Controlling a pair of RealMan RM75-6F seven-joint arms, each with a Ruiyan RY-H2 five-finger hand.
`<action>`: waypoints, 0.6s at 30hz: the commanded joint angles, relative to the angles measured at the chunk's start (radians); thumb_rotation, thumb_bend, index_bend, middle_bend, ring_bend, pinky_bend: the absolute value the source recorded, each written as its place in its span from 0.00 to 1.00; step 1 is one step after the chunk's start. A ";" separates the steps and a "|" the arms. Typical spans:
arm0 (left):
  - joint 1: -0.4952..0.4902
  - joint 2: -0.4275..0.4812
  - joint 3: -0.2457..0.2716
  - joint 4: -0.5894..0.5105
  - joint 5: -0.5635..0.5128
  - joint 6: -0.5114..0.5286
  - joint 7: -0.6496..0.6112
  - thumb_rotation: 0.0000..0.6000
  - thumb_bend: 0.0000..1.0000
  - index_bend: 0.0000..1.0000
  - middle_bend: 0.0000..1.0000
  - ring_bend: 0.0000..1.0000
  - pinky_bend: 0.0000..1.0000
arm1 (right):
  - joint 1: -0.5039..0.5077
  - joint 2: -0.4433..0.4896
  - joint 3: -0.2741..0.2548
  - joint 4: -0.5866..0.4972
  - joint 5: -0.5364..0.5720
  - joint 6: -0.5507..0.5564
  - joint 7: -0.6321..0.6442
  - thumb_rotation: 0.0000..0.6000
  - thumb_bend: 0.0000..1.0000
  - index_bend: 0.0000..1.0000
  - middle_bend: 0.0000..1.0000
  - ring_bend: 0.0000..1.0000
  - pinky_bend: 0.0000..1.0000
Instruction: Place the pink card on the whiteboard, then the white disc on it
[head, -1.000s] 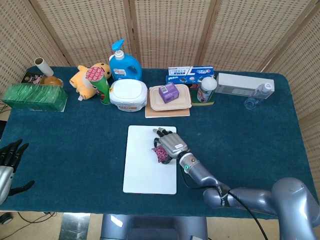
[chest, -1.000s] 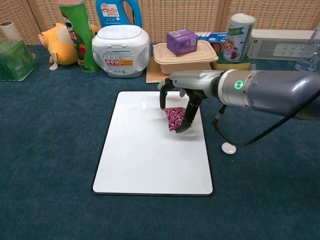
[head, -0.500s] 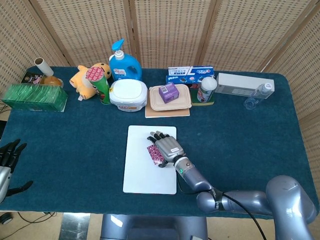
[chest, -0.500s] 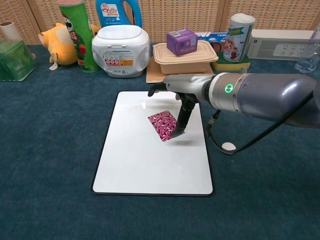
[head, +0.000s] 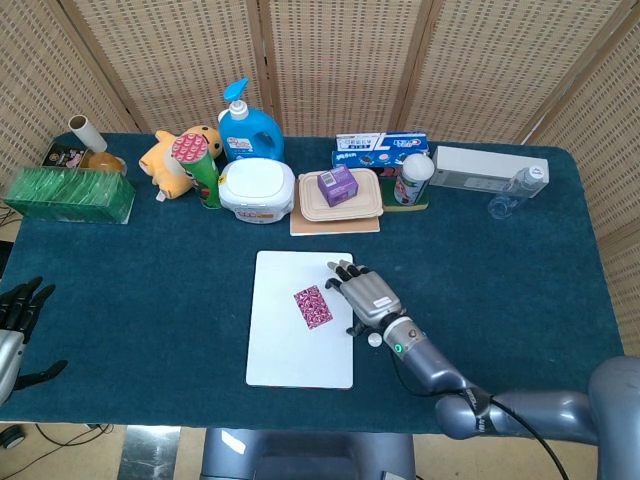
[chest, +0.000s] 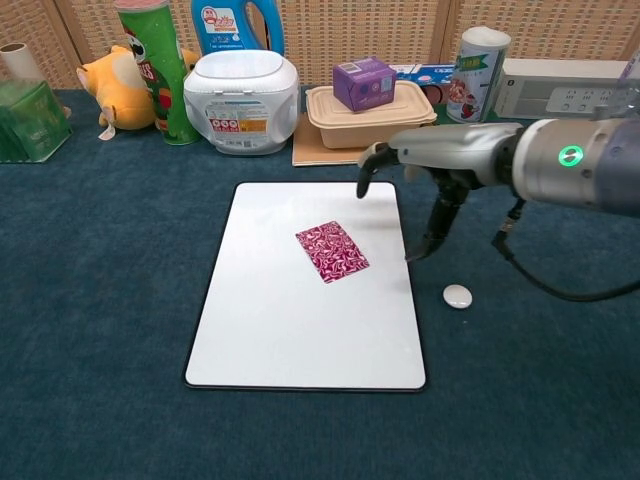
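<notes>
right hand (chest: 415, 190) hovers palm down over the whiteboard's (chest: 290, 330) right edge, fingers spread and pointing downward, empty. pink card (chest: 331, 252) lies flat on the whiteboard, left of the hand. white disc (chest: 457, 295) rests on the surface just right of it. left hand (head: 18, 310) open, idle.

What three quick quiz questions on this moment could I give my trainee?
1. True or false: the card lies flat on the whiteboard, free of the robot hand.
2. Where is the disc?
A. on the card
B. on the cloth, right of the whiteboard
C. in the right robot hand
3. Fill in: the purple box sits on the lid of a ____.

Key
1. True
2. B
3. Food container
</notes>
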 joint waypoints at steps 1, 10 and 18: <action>0.001 -0.001 -0.001 -0.002 -0.002 0.001 0.004 1.00 0.08 0.00 0.00 0.00 0.07 | -0.049 0.051 -0.047 -0.032 -0.062 -0.007 0.049 1.00 0.25 0.26 0.04 0.00 0.15; -0.001 -0.006 -0.003 -0.008 -0.010 -0.007 0.023 1.00 0.08 0.00 0.00 0.00 0.07 | -0.117 0.088 -0.098 -0.019 -0.201 -0.038 0.157 1.00 0.27 0.27 0.04 0.00 0.14; -0.001 -0.005 -0.005 -0.007 -0.014 -0.006 0.021 1.00 0.08 0.00 0.00 0.00 0.07 | -0.148 0.070 -0.103 0.023 -0.266 -0.049 0.218 1.00 0.28 0.31 0.05 0.00 0.14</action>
